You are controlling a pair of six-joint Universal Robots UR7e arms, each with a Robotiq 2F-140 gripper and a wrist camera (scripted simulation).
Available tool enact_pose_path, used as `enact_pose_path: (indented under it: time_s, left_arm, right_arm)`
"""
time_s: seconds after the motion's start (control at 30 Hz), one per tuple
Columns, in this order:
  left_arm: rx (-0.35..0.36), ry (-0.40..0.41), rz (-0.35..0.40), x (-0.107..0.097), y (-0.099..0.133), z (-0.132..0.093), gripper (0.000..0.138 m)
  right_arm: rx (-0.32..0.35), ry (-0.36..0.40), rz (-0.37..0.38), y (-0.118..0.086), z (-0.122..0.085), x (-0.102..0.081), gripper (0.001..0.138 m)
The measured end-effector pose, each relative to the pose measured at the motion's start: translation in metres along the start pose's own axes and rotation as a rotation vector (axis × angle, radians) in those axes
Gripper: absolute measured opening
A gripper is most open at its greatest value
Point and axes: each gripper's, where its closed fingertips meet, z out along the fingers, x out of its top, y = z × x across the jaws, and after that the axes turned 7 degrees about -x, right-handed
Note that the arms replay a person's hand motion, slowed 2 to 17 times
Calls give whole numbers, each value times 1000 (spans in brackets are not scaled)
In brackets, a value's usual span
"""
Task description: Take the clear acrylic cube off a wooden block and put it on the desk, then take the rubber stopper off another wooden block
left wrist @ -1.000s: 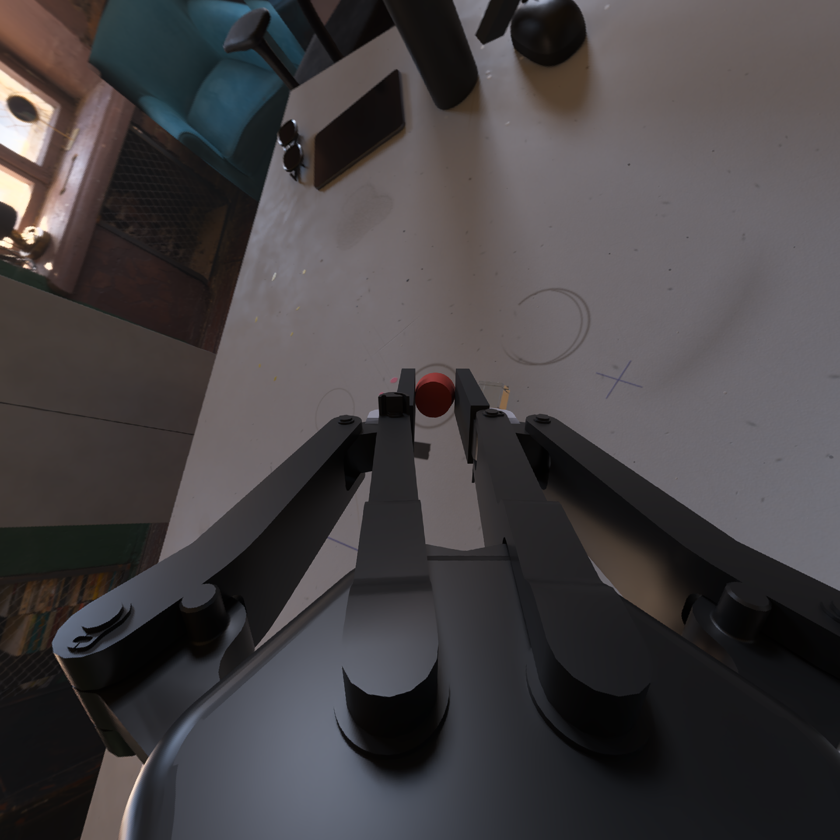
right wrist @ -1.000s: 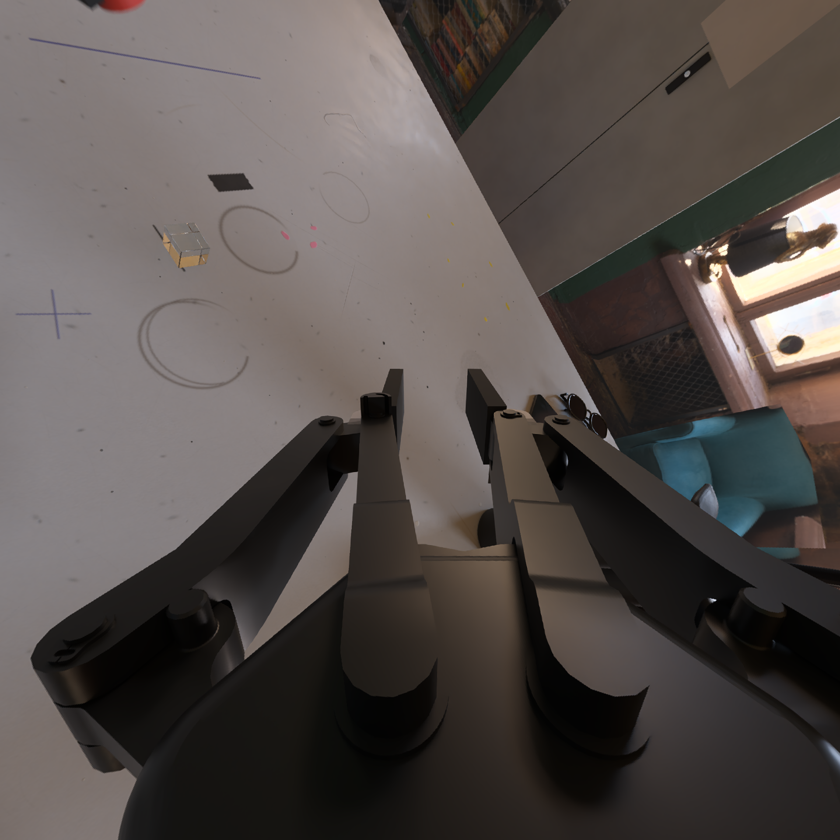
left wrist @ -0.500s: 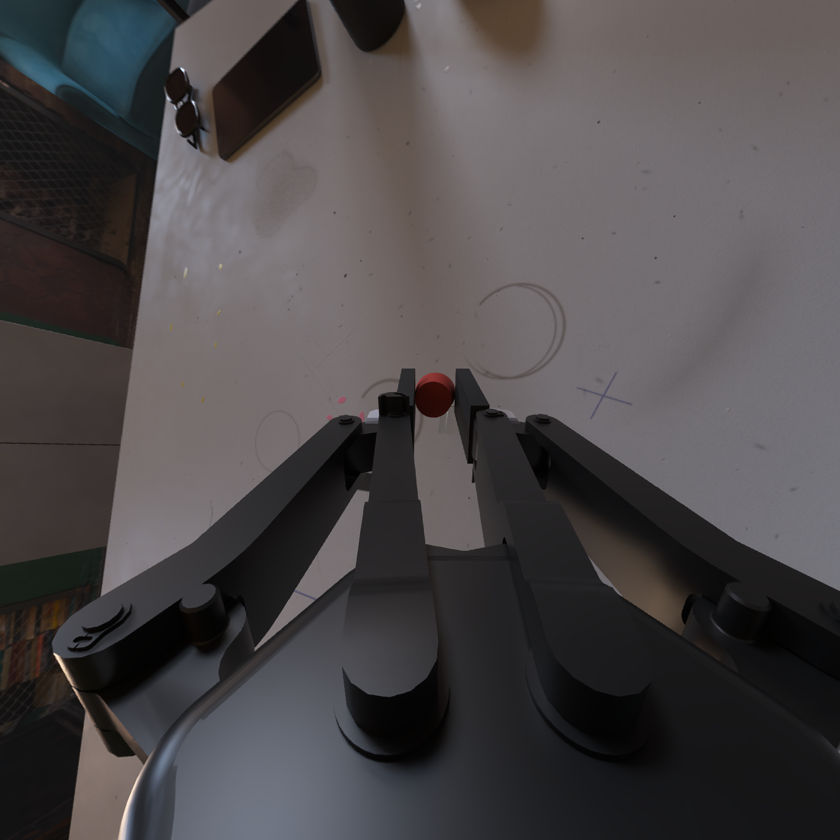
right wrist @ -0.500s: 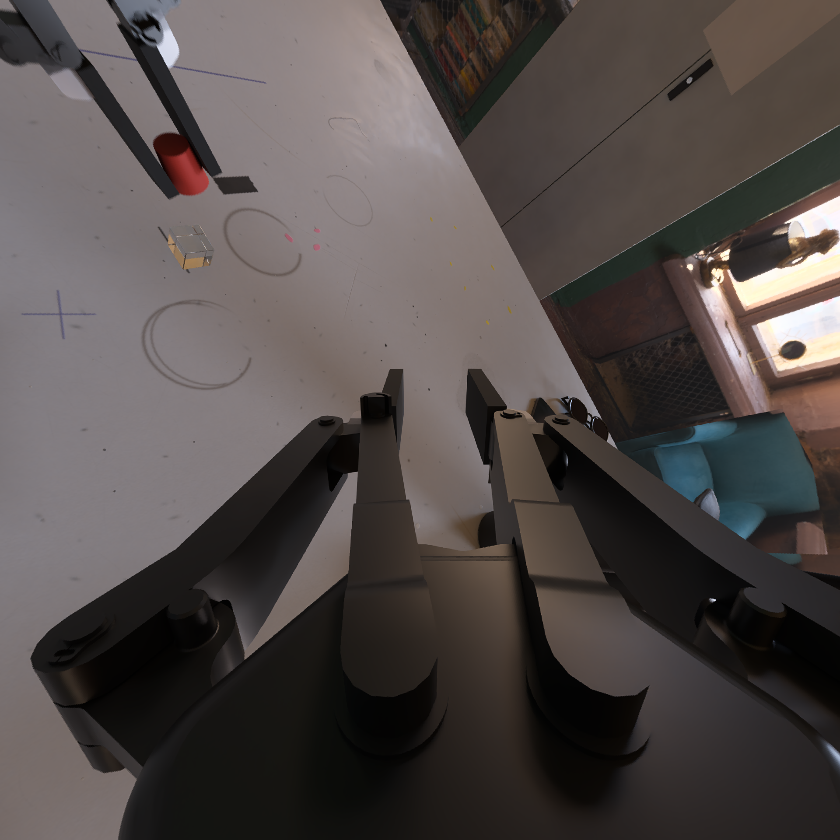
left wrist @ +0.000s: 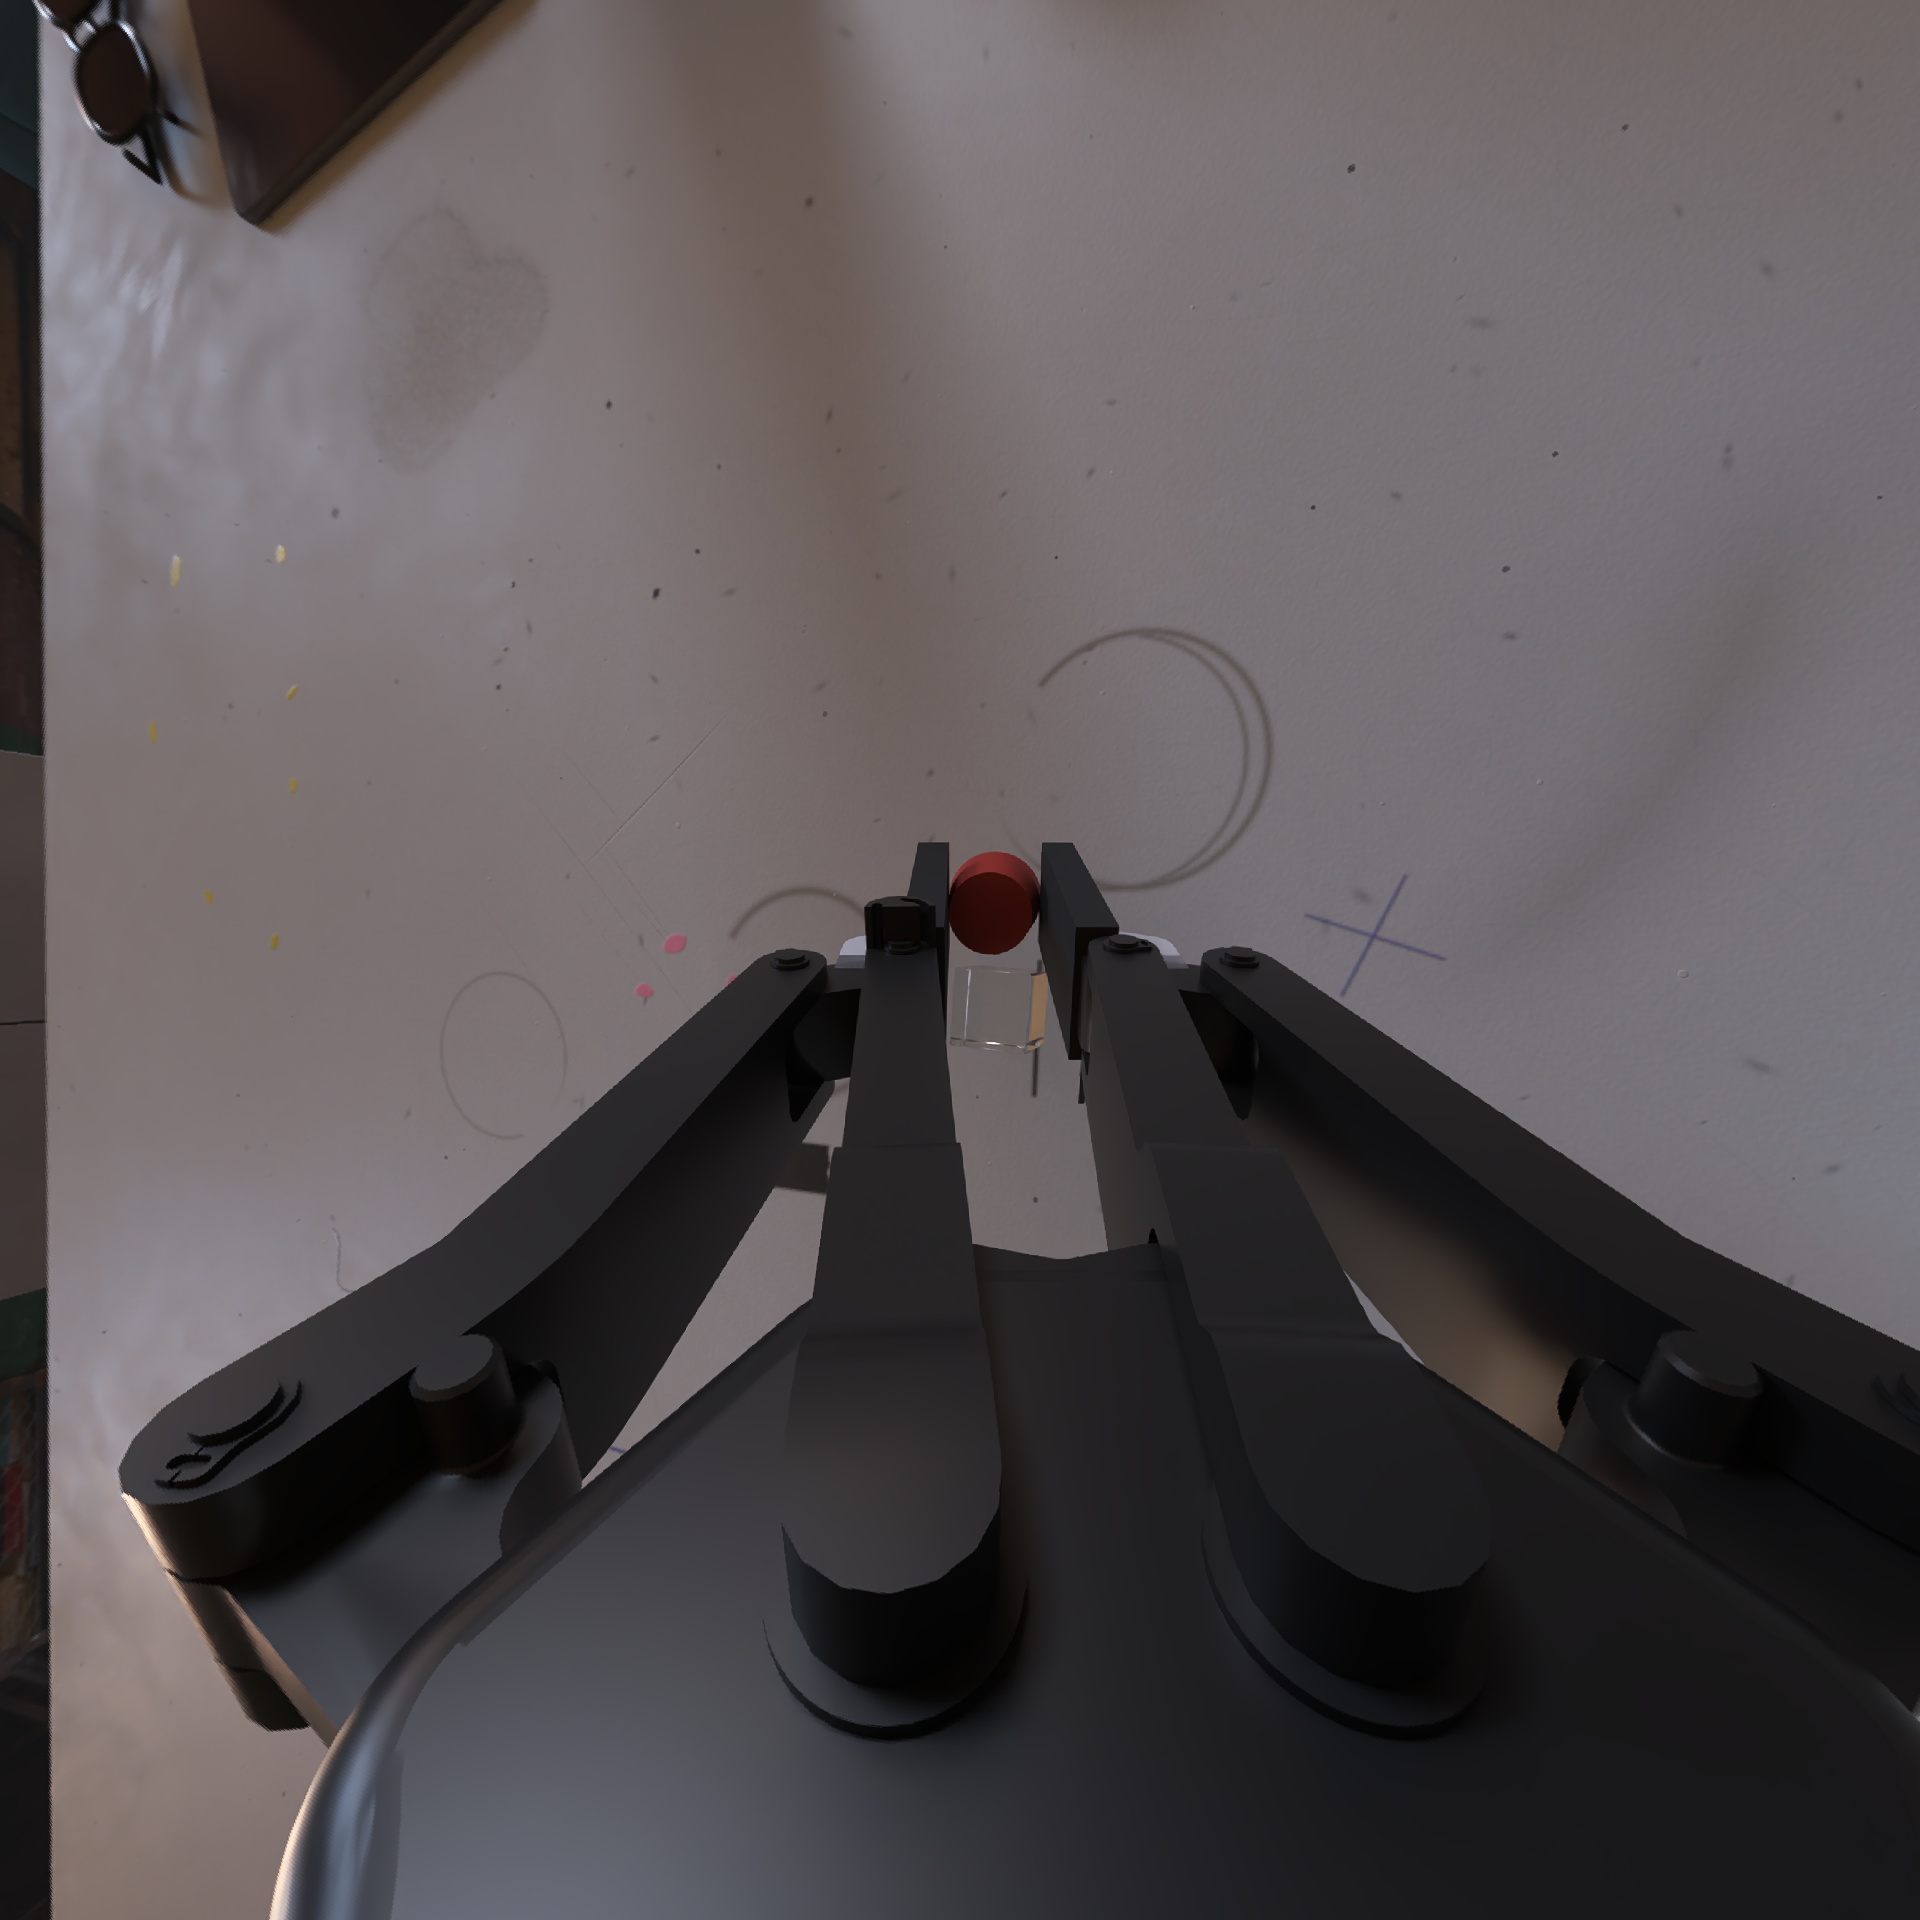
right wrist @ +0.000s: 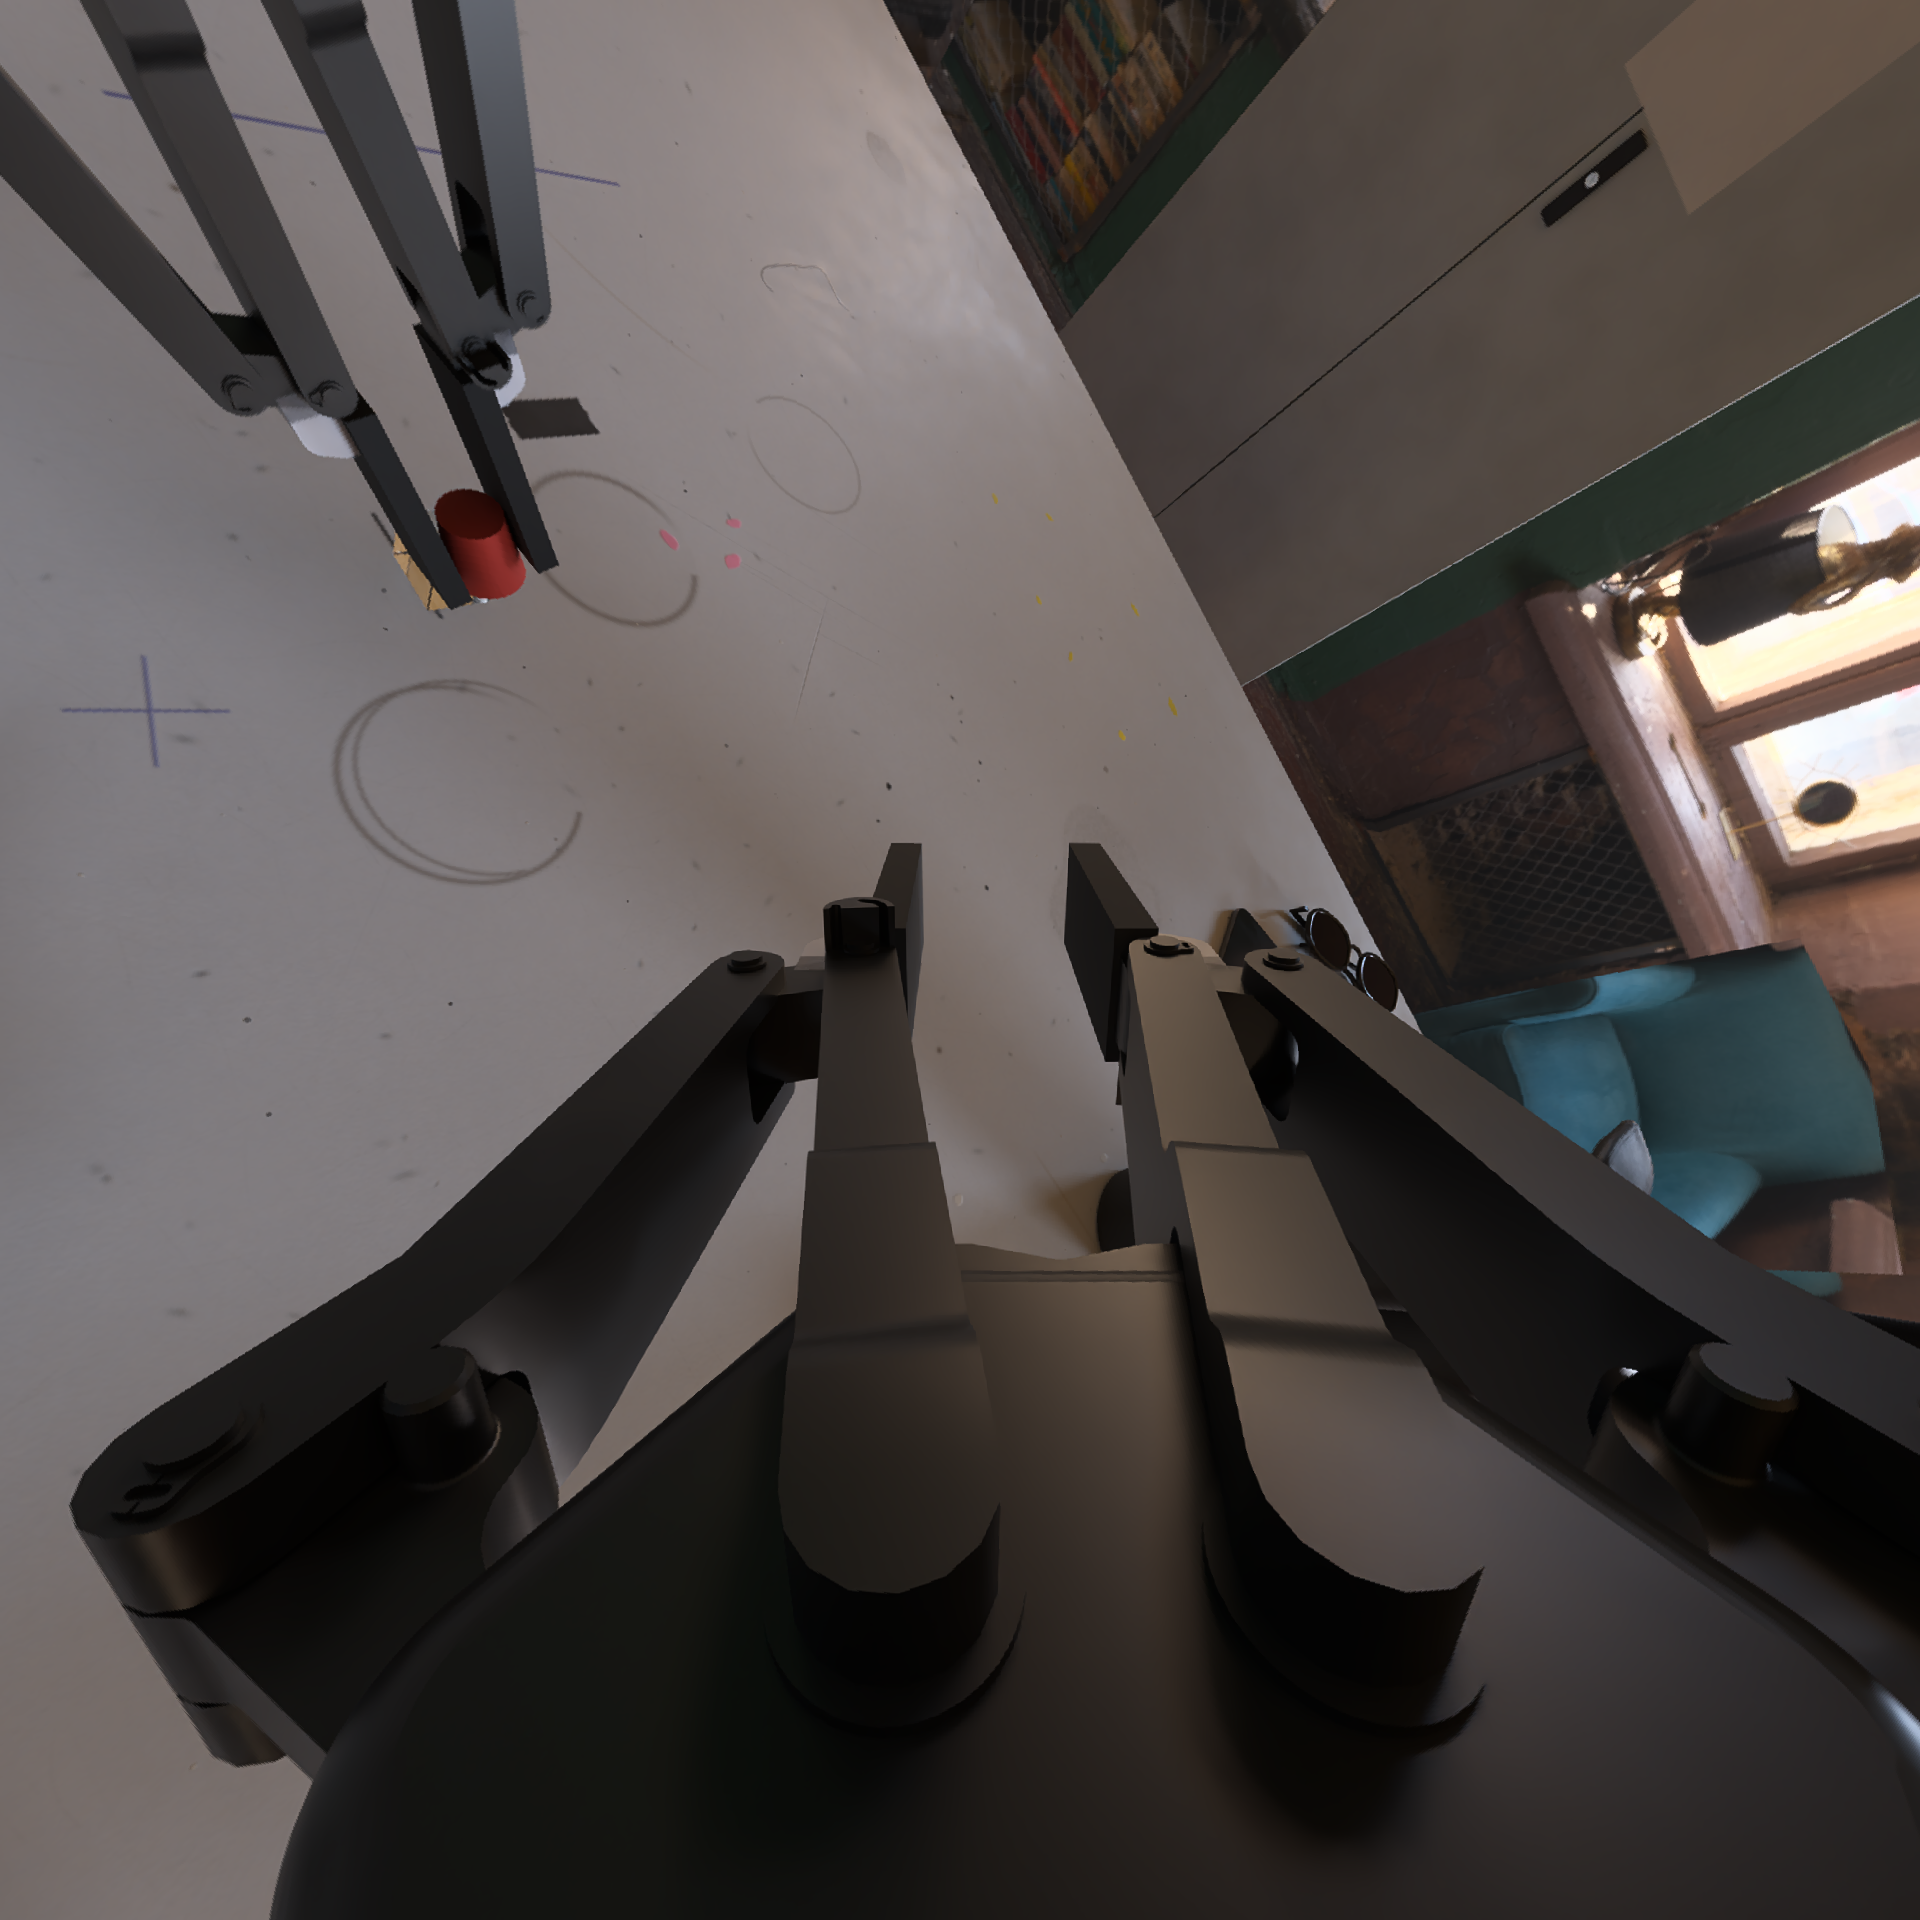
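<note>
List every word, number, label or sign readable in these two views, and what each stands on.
No words or numbers can be read in either view.
Book spines beyond the desk: too small and blurred to read.
Raised emblem on the left claw: a shape only, no legible letters.
Pen-drawn cross on the desk: a mark, not text.

In the left wrist view we find the rubber stopper (left wrist: pixel 994 902) between the fingertips of the left gripper (left wrist: pixel 995 883), held above the desk (left wrist: pixel 1351 364). Below it, between the two fingers, sits the acrylic cube (left wrist: pixel 992 1010) (whether it rests on a block we cannot tell here). A pair of sunglasses (left wrist: pixel 109 94) lies at the desk's far left corner. In the right wrist view the right gripper (right wrist: pixel 994 883) hangs over bare desk, well apart from the stopper.
</note>
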Motion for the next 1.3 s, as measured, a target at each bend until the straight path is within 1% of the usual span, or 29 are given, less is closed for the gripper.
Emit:
enact_pose_path:
  time_s: [0.23, 0.53, 0.9, 1.3]
  left_arm:
    - [-48, -43, -3, -1, 1, 14, 24]
    - [-88, -95, -7, -5, 2, 27, 24]
    - [-121, -150, -7, -12, 5, 36, 24]
    - [-148, -170, -4, -15, 8, 42, 24]
  right_arm:
    - [2, -2, -4, 0, 0, 0, 37]
    - [2, -4, -5, 0, 0, 0, 37]
    - [6, 5, -11, -1, 0, 2, 37]
    - [13, 15, -13, -1, -1, 3, 37]
